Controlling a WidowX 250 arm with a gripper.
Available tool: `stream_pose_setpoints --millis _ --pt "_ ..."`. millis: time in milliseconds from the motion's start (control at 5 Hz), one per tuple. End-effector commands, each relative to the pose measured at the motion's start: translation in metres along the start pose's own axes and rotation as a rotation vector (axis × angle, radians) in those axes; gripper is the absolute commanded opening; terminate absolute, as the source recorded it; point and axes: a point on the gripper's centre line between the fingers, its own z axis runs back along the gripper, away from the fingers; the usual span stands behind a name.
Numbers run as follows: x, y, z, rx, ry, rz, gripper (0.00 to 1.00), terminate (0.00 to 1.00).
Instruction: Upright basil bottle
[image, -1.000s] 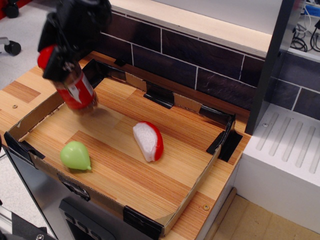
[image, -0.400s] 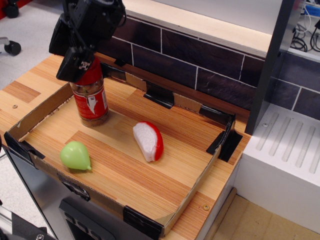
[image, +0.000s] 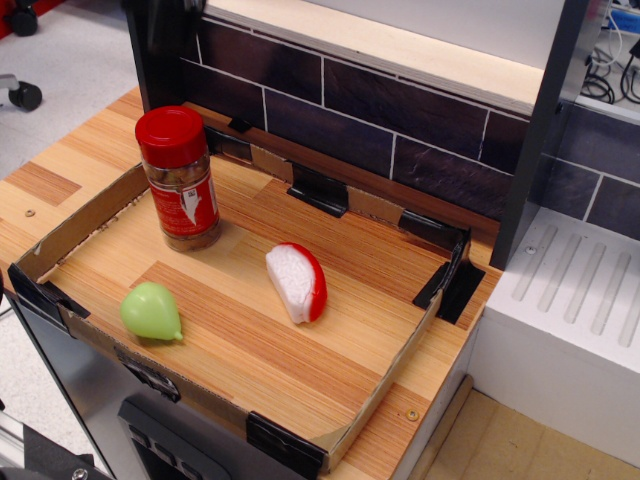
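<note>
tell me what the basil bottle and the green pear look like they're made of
Basil bottle: clear body, likely plastic or glass, contents show through; glossy red cap, probably plastic; printed label. Green pear: smooth, evenly coloured, slightly shiny, likely moulded plastic toy.

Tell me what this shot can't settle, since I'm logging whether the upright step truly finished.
- Gripper: cut off by the top edge; only a dark arm section shows, so open or shut is unknown.
- Basil bottle: label text too small to read; far side faces away.
- Green toy pear and red-and-white toy slice: undersides hidden.
</note>
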Motion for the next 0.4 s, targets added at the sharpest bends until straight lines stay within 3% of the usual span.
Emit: stream_pose_setpoints --millis 0,200 --pt "0.0078 0.0043 0.0347 0.019 -0.148 0.035 1.0 0.0" --pt "0.0078 0.0043 0.0347 0.019 -0.148 0.035 1.0 1.0"
